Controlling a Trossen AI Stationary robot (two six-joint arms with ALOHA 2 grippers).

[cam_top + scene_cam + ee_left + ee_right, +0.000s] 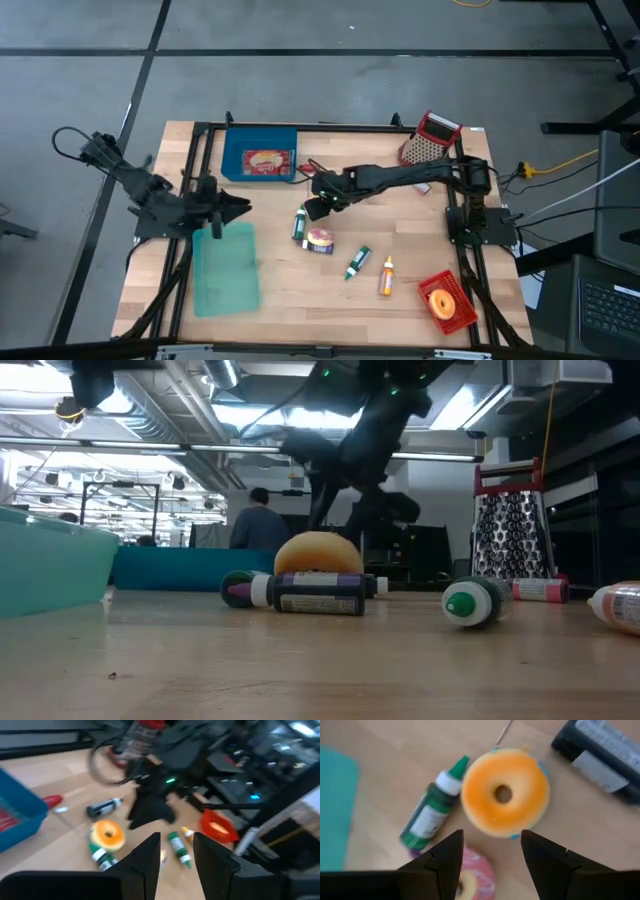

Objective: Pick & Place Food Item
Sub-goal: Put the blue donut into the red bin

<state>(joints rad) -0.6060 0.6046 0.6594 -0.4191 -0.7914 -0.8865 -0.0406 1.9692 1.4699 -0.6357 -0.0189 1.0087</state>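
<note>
Early stage: nothing picked yet, approach under way.
Right gripper (pixel 491 851), fingers spread & empty, hangs above orange donut (pixel 505 792) lying mid-worktop (pixel 300 290) betw. bottles. Left gripper (pixel 176 851) part-spread, empty, near teal bin (pixel 226 268). Grasp, carry & place all left.

You get even overhead light on the worktop (pixel 300 290); ceiling strips glare in the low view. Both wrist views blur, most beyond the left pincer (pixel 176 851).
</note>
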